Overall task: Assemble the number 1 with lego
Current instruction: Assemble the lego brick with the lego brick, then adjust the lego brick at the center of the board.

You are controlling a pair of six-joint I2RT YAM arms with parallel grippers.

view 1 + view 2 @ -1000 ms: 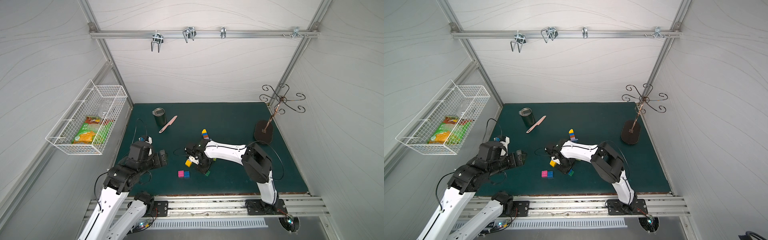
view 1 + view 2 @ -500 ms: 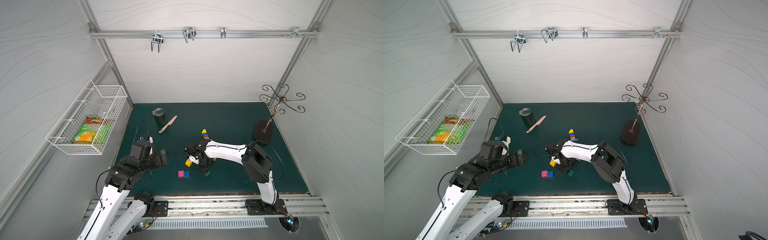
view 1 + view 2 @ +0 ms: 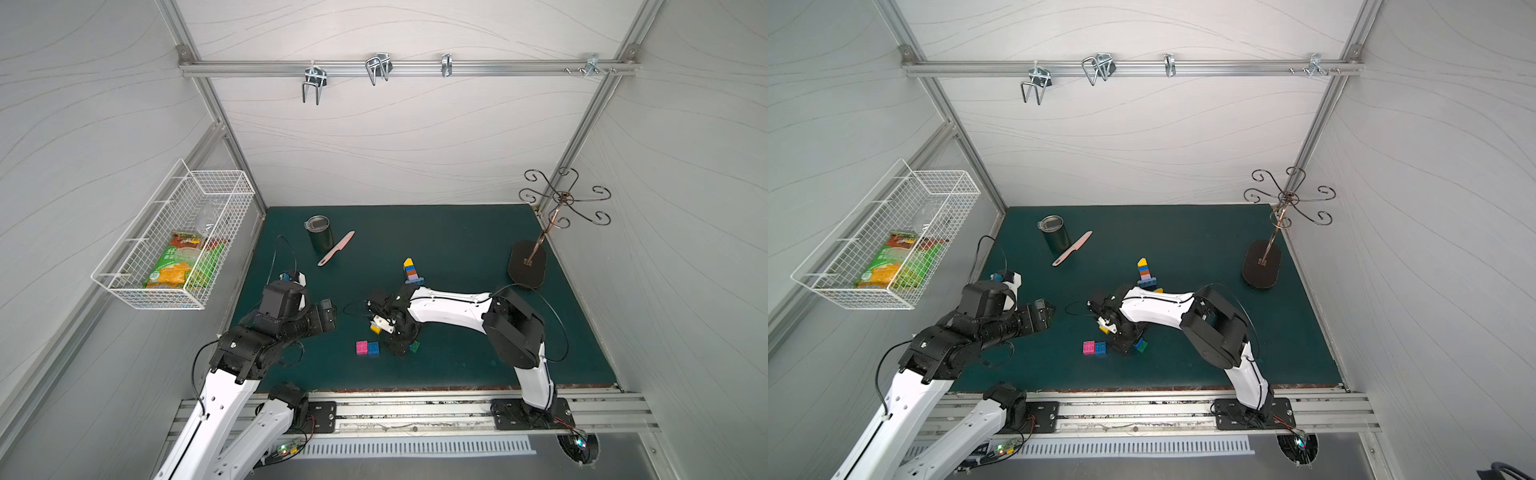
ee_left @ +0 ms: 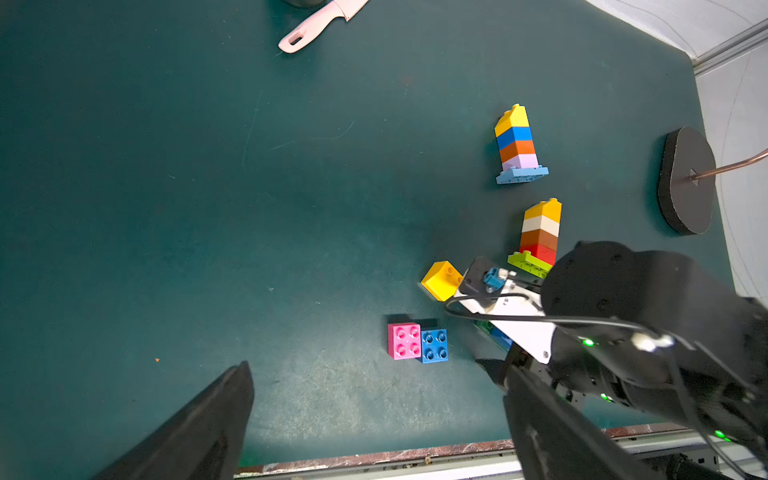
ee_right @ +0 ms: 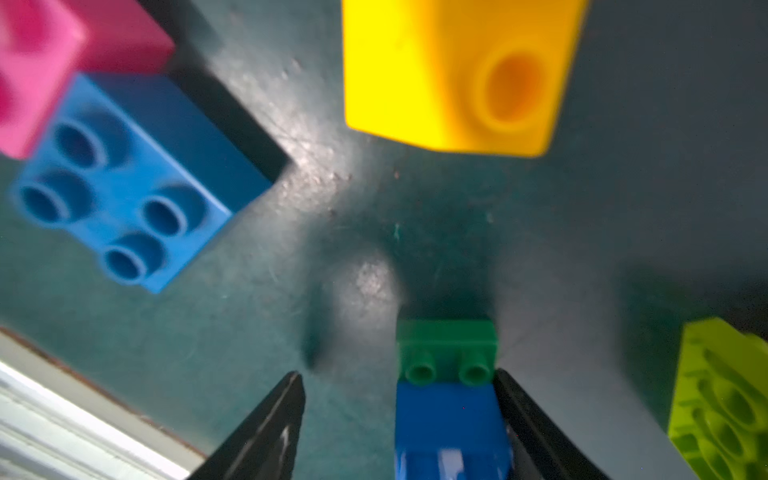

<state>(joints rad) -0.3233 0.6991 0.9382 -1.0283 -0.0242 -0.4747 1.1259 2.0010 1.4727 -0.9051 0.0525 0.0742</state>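
Lego lies on the green mat [image 3: 457, 249]. A blue brick [image 5: 451, 419] pressed onto a green plate [image 5: 446, 340] rests on the mat between the fingers of my right gripper [image 5: 398, 375], which is open; one finger is against the brick, the other well apart. Close by are a loose yellow brick [image 5: 453, 75] [image 3: 376, 329], a blue brick [image 4: 434, 345] and a pink brick [image 4: 404, 340] side by side. My left gripper [image 4: 376, 370] hovers open and empty to their left [image 3: 328, 316].
Two finished stacks lie flat: one topped yellow on a light blue base [image 4: 517, 145] [image 3: 410, 271], one on a lime base [image 4: 540, 232] beside the right arm. A dark cup [image 3: 319, 235], pink knife [image 3: 336, 248] and hook stand [image 3: 528, 269] stand farther back.
My right gripper's jaws have parted from the blue-on-green piece, which stays on the mat. The left arm has shifted slightly, still open.
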